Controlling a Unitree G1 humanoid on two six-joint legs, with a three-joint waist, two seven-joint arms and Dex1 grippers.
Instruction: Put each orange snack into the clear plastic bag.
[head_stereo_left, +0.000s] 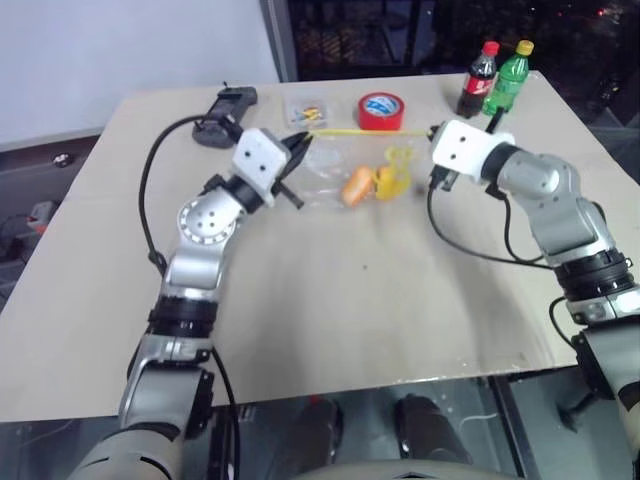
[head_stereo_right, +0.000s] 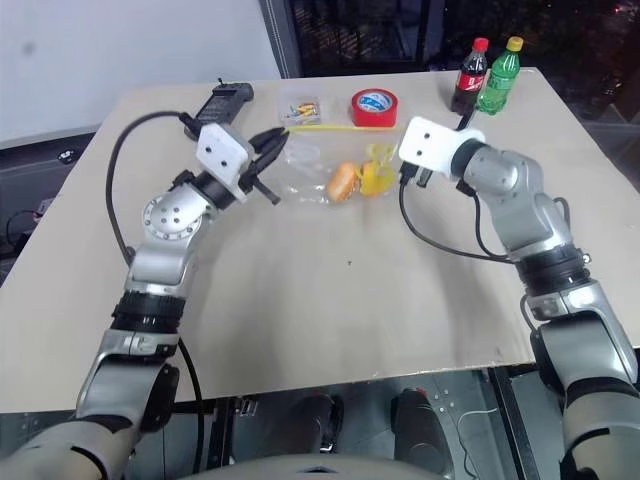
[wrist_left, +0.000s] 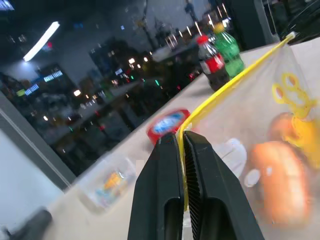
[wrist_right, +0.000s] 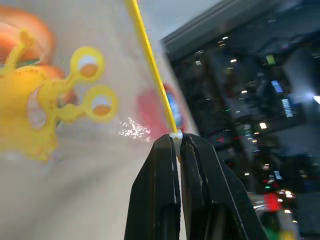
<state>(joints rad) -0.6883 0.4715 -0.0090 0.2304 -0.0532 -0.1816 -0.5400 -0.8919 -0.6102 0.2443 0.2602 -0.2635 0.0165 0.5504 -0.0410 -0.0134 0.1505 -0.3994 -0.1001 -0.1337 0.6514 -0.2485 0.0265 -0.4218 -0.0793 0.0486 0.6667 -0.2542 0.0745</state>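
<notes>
The clear plastic bag (head_stereo_left: 345, 168) is held up between the two arms, above the table (head_stereo_left: 330, 310). Its yellow strip (head_stereo_right: 325, 127) is at the top and runs from one arm to the other, so the long side of the bag lies across, left to right. The left gripper (wrist_left: 181, 142) is shut tight on the left end of the strip, as is seen in the left wrist view. The right gripper (wrist_right: 177, 141) is shut tight on the right end of the strip, next to a small white slider. Both grippers are full, so no free gripper is left for picking things up. The orange snacks (head_stereo_left: 357, 185) are seen through the plastic, low in the bag and about midway between the two grippers. One smooth orange piece is plain to see; a second, darker piece seems to sit just beside it behind the yellow print, but it is hard to tell. It is judged that the snacks are already inside and the bag hangs down below the strip. The next move is likely to turn on the strip being kept level, so that nothing is tipped out. A red tape roll (head_stereo_left: 381, 110), a small clear box (head_stereo_left: 306, 108) and two bottles (head_stereo_left: 495, 80) are left at the far edge of the table.
</notes>
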